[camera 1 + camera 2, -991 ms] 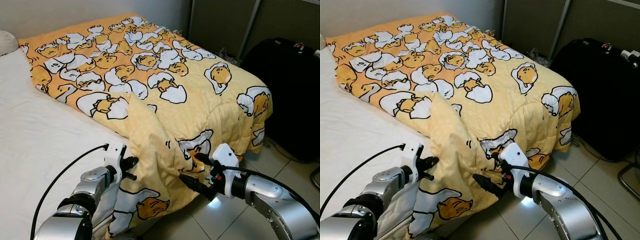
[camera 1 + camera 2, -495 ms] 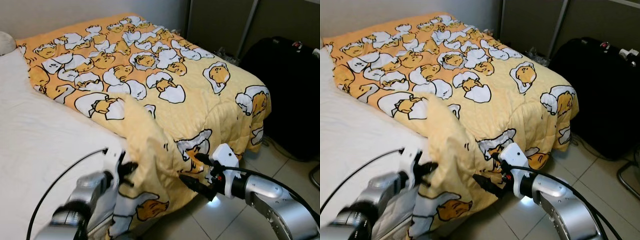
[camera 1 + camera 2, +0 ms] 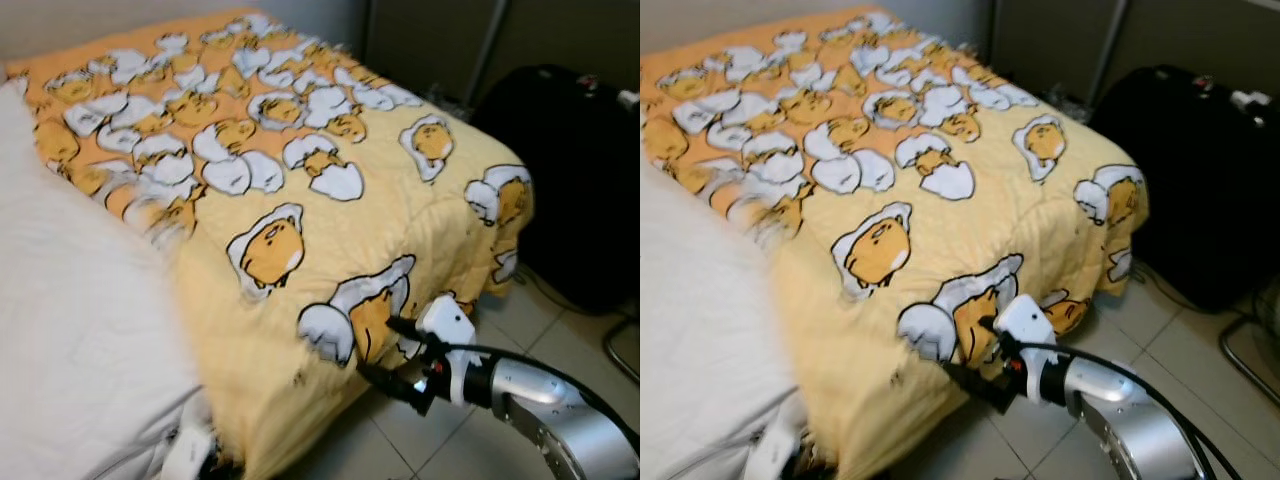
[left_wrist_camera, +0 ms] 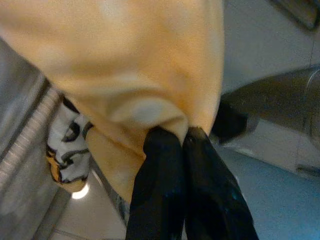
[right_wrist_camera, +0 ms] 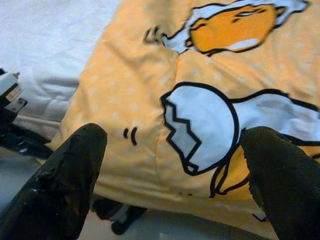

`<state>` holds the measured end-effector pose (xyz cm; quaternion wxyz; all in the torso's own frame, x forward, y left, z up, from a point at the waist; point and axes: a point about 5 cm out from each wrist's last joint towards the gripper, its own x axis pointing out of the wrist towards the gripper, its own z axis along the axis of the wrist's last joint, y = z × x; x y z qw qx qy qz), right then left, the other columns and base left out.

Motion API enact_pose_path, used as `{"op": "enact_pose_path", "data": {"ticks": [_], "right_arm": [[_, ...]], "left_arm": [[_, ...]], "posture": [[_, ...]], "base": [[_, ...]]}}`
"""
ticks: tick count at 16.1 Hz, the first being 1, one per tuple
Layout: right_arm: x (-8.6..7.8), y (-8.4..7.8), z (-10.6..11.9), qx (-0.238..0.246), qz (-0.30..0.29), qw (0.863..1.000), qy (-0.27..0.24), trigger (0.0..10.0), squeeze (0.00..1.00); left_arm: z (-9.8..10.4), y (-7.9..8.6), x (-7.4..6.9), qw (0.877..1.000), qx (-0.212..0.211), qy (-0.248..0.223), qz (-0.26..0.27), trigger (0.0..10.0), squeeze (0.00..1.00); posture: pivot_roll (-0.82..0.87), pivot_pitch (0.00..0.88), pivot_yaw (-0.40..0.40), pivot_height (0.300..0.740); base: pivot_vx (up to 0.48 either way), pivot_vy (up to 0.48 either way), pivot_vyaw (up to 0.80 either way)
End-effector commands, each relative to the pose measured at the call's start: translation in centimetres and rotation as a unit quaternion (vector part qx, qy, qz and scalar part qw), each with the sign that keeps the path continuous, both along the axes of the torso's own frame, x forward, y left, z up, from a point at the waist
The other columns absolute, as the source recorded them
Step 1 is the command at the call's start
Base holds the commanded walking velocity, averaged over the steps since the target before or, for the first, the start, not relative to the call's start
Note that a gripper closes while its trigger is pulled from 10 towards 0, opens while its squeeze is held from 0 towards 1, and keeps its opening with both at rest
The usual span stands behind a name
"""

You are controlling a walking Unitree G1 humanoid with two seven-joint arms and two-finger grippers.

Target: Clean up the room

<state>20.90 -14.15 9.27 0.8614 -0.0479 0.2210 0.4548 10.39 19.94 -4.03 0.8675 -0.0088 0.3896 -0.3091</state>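
- Quilt (image 3: 300, 190), yellow and printed with egg-yolk cartoon figures, is spread across the far side of the bed, its near edge draped over the mattress corner just above and beyond the right gripper (image 3: 395, 355).
- The right gripper is held low at the foot of the bed, its two black fingers (image 5: 60, 185) spread wide apart with nothing between them; the quilt's hanging edge is seen directly ahead of the fingertips in the right wrist view, close but not pinched.
- The left gripper (image 4: 175, 145) is clenched on a fold of the quilt's plain yellow underside, the cloth bunched right at the fingertips and hanging down around them.
- White sheet (image 3: 70, 330) lies bare on the side of the bed nearest the left gripper, with the quilt's border running beside it.
- A black suitcase (image 3: 560, 170) stands on the tiled floor (image 3: 440, 440) well beyond the right gripper, against the dark wall.
- Progress is judged as partial: the quilt is laid fairly flat over one half of the mattress, while the other half is uncovered.
- What is left, by this judgement, is for the quilt to be drawn over the bare sheet and its hanging corner straightened.
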Motion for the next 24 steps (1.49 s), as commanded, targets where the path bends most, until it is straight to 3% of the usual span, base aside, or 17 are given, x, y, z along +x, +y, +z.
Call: {"op": "enact_pose_path", "data": {"ticks": [1,2,4,5,6,7,8,13,15,16,17,18,19,20,22,24], "right_arm": [[-0.3,0.2,0.2,0.003,0.012,1.0,0.004,10.0,0.0],[-0.3,0.3,0.1,0.001,0.018,1.0,0.005,10.0,0.0],[-0.3,0.4,0.1,0.001,0.02,1.0,0.005,10.0,0.0],[-0.2,0.5,0.2,0.001,0.022,1.0,0.005,10.0,0.0],[-0.1,0.5,0.2,-0.001,0.028,1.0,0.003,10.0,0.0],[0.1,0.4,0.2,-0.002,0.032,0.999,0.002,10.0,0.0],[0.2,0.4,0.2,-0.002,0.034,0.999,0.001,10.0,0.0],[1.0,0.7,0.2,-0.002,0.032,0.999,-0.01,10.0,0.0],[1.3,0.8,0.3,0.0,0.03,0.999,-0.014,10.0,0.0],[1.6,0.9,0.3,0.002,0.025,0.999,-0.021,10.0,0.0],[1.7,1.0,0.3,0.004,0.022,0.999,-0.023,10.0,0.0],[1.7,1.0,0.3,0.004,0.022,0.999,-0.023,10.0,0.0],[2.0,1.1,0.3,0.008,0.011,0.999,-0.031,10.0,0.0],[2.3,1.2,0.3,0.011,0.003,0.999,-0.038,10.0,0.0],[2.5,1.3,0.4,0.024,-0.019,0.999,-0.042,10.0,0.0],[3.0,1.2,0.5,0.04,-0.078,0.994,-0.058,10.0,0.0]], "left_arm": [[0.3,-0.1,-0.7,1.0,0.008,0.007,-0.016,0.0,0.0],[0.3,0.1,-2.0,1.0,0.009,0.025,-0.012,0.0,0.0],[0.4,0.1,-2.5,0.999,0.019,0.033,-0.005,0.0,0.0],[0.2,0.3,-2.2,0.999,0.04,0.026,0.007,10.0,0.0],[0.2,0.8,-1.2,0.997,0.059,0.015,0.041,10.0,0.0],[0.4,1.2,0.0,0.996,0.067,-0.002,0.064,10.0,0.68],[0.6,1.3,0.5,0.995,0.067,-0.01,0.072,10.0,1.0],[0.8,2.0,1.6,0.992,0.094,-0.029,0.076,10.0,1.0],[1.0,3.0,3.7,0.984,0.12,-0.069,0.113,10.0,1.0],[2.5,3.7,6.3,0.973,0.112,-0.129,0.158,10.0,1.0],[3.2,3.9,7.2,0.967,0.106,-0.151,0.174,10.0,1.0],[3.2,3.9,7.2,0.967,0.106,-0.151,0.174,10.0,1.0],[4.7,4.4,8.9,0.955,0.097,-0.188,0.21,10.0,1.0],[5.4,4.7,9.7,0.949,0.093,-0.2,0.223,10.0,1.0],[6.0,4.6,10.5,0.947,0.099,-0.218,0.212,10.0,1.0],[8.5,4.0,11.7,0.929,0.089,-0.283,0.223,10.0,1.0]], "posture": [[-0.04,0.089,0.018,0.74],[-0.04,0.088,0.009,0.74],[-0.04,0.087,0.008,0.74],[-0.04,0.085,0.0,0.74],[-0.03,0.084,-0.005,0.74],[-0.03,0.066,-0.011,0.74],[-0.02,0.057,-0.01,0.74],[-0.02,0.018,-0.001,0.74],[-0.02,0.0,0.004,0.74],[-0.02,0.0,0.012,0.74],[-0.02,0.0,0.013,0.74],[-0.02,0.0,0.013,0.74],[-0.03,0.0,0.035,0.74],[-0.03,0.0,0.042,0.74],[-0.03,0.0,0.055,0.74],[-0.02,0.0,0.067,0.74]], "base": [[0.0,0.0,0.0],[0.0,0.0,0.0],[0.0,0.0,0.0],[0.0,0.0,0.0],[0.0,0.0,0.0],[0.0,0.0,0.0],[0.0,0.0,0.0],[0.0,0.0,0.0],[0.0,0.0,0.0],[0.0,0.0,0.0],[0.0,0.0,0.0],[0.0,0.0,0.0],[0.0,0.0,0.0],[0.0,0.0,0.0],[0.0,0.0,0.0],[0.0,0.0,0.0]]}}
